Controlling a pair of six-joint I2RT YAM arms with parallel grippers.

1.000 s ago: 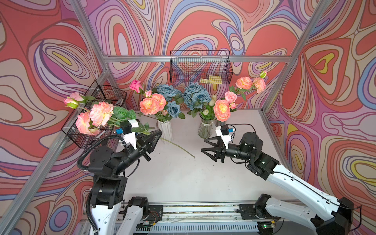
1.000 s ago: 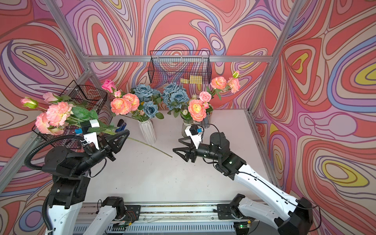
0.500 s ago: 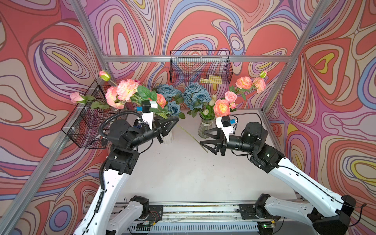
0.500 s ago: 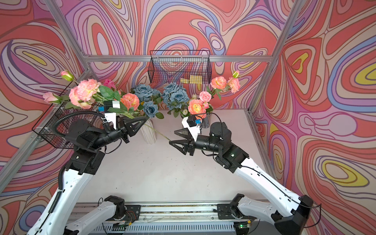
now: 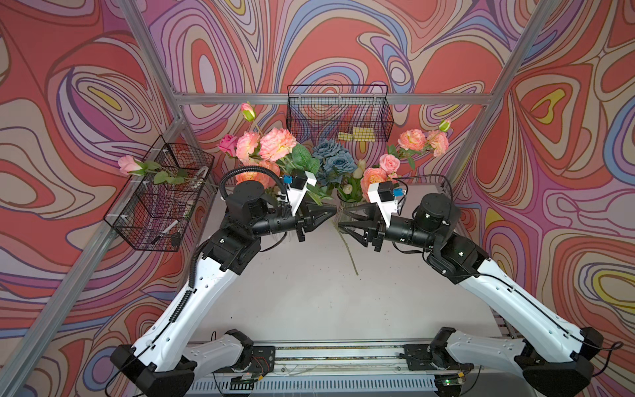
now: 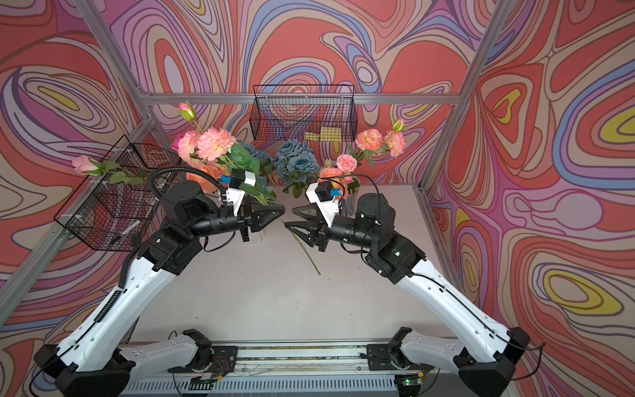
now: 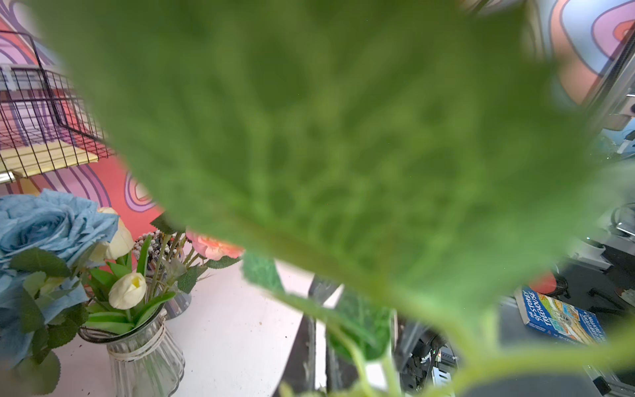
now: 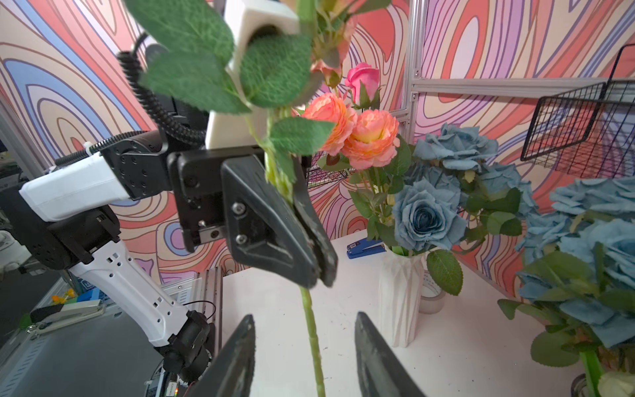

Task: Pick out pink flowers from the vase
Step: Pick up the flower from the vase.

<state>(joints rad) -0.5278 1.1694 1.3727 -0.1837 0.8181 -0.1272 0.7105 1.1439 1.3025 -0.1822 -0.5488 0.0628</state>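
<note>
My left gripper (image 5: 334, 211) (image 6: 282, 208) is shut on the green stem of a spray of pink flowers (image 5: 277, 144) (image 6: 215, 143). The spray's ruffled heads and bud stand up and out to the left, and its stem (image 5: 351, 252) hangs down over the table. In the right wrist view the left gripper (image 8: 319, 271) pinches that stem (image 8: 312, 330). My right gripper (image 8: 304, 347) (image 5: 341, 222) is open, one finger on each side of the stem, not touching it. More pink flowers (image 5: 411, 139) stand in the glass vase (image 7: 144, 357) and in the white vase (image 8: 400, 295). A leaf (image 7: 326, 154) fills most of the left wrist view.
Dusty-blue roses (image 5: 335, 161) fill both vases, and white tulips (image 7: 127, 290) stand in the glass one. Wire baskets hang on the left wall (image 5: 161, 202) and the back wall (image 5: 338, 113). A blue stapler (image 8: 366, 247) and a tape roll (image 8: 431, 295) lie near the white vase.
The left arm swung the spray from over the left basket to the middle of the table. The right gripper moved in around the hanging stem and its jaws narrowed.
</note>
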